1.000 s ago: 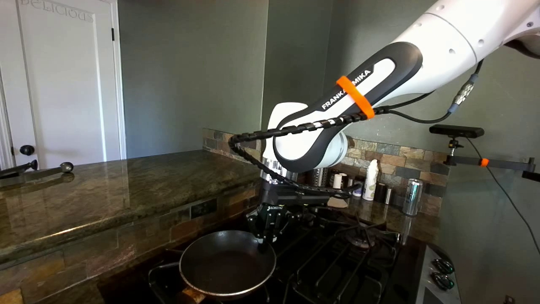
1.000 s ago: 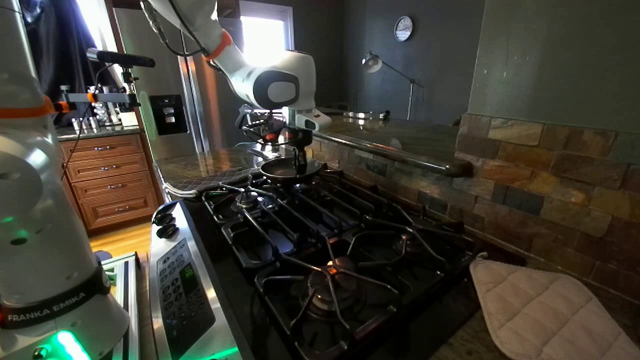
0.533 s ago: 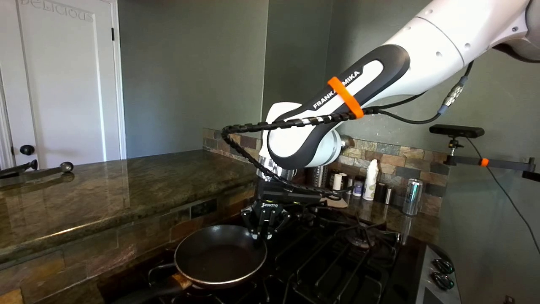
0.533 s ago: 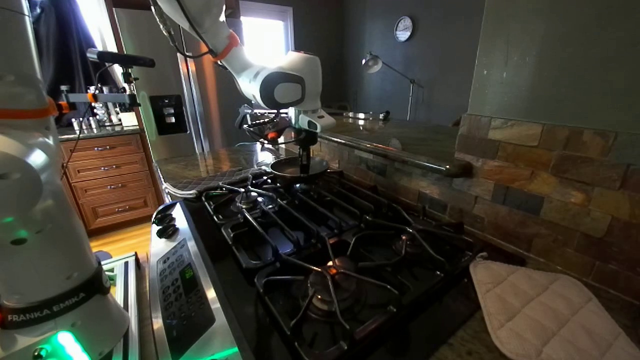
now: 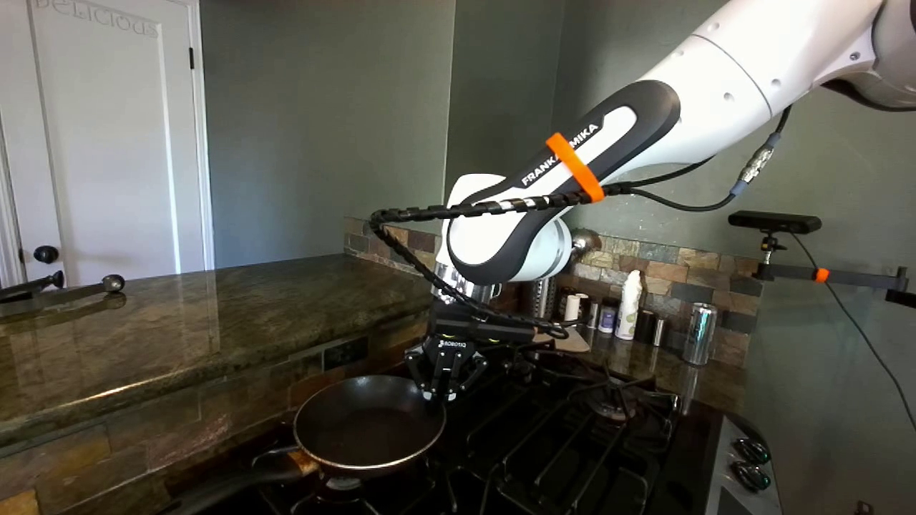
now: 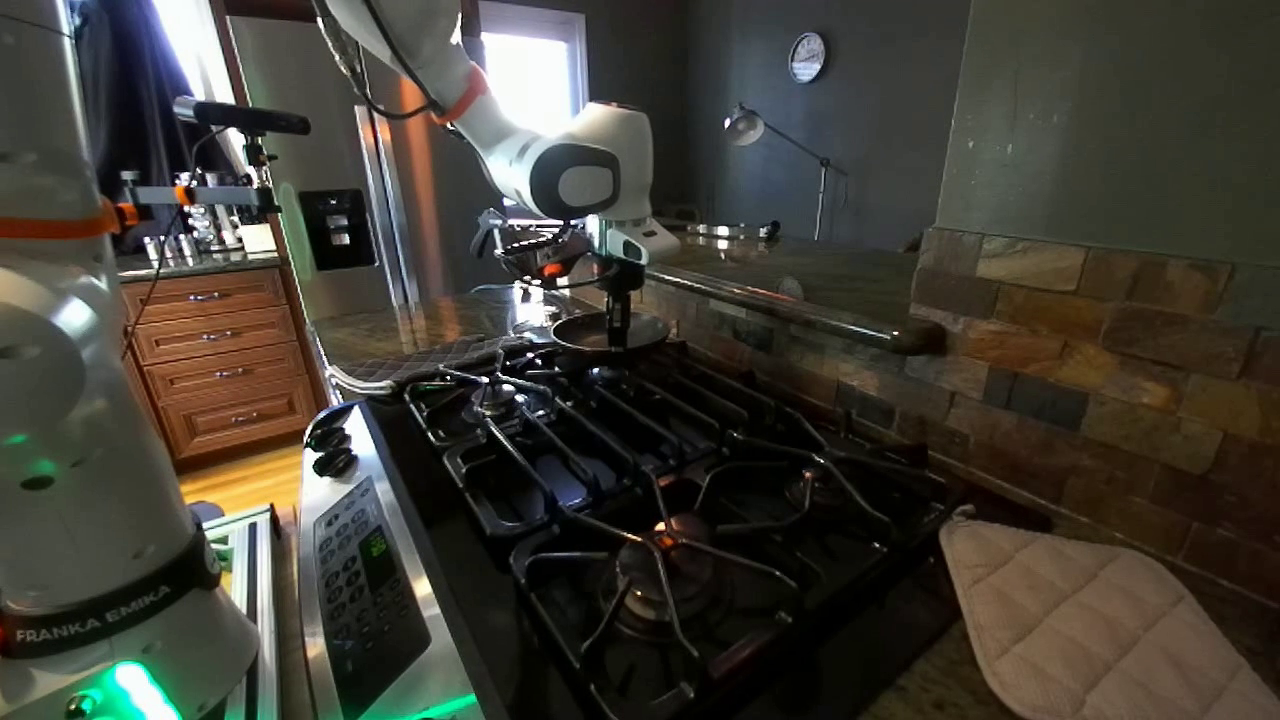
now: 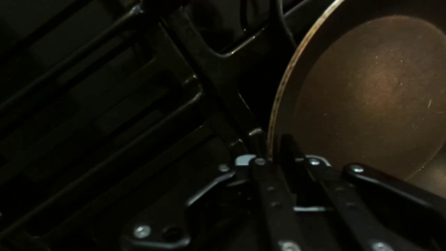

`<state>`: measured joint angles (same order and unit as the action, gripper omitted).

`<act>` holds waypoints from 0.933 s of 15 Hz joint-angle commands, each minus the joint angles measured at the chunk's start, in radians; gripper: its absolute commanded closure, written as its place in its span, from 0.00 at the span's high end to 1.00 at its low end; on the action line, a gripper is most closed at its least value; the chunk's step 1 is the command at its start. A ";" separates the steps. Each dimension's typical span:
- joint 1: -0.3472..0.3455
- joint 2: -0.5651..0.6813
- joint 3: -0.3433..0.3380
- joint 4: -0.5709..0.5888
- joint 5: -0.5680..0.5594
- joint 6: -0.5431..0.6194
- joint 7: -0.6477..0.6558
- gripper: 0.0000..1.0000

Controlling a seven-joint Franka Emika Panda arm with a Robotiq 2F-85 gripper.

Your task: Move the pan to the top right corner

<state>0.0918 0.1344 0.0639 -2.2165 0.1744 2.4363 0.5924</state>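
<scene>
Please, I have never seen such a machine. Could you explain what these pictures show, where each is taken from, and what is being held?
The machine is a white robot arm with a black gripper as its hand. Two pictures are taken from outside the robot, from different places; the dark, close one is taken from its wrist. Below the arm is a black gas stove; in an exterior view, a pale quilted pad lies beside it. The gripper holds a round dark frying pan by its rim: in the wrist view, one finger is inside, the other outside. Whether the pan rests on the stove or is slightly lifted, I cannot tell.
</scene>
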 commanded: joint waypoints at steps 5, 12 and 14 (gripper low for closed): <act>0.007 0.061 -0.010 0.033 0.015 0.041 0.029 0.42; 0.012 0.022 -0.006 -0.005 0.023 0.055 0.017 0.92; 0.015 -0.005 -0.002 -0.019 0.024 0.072 0.015 1.00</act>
<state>0.0945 0.1770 0.0593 -2.1958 0.1747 2.4645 0.6083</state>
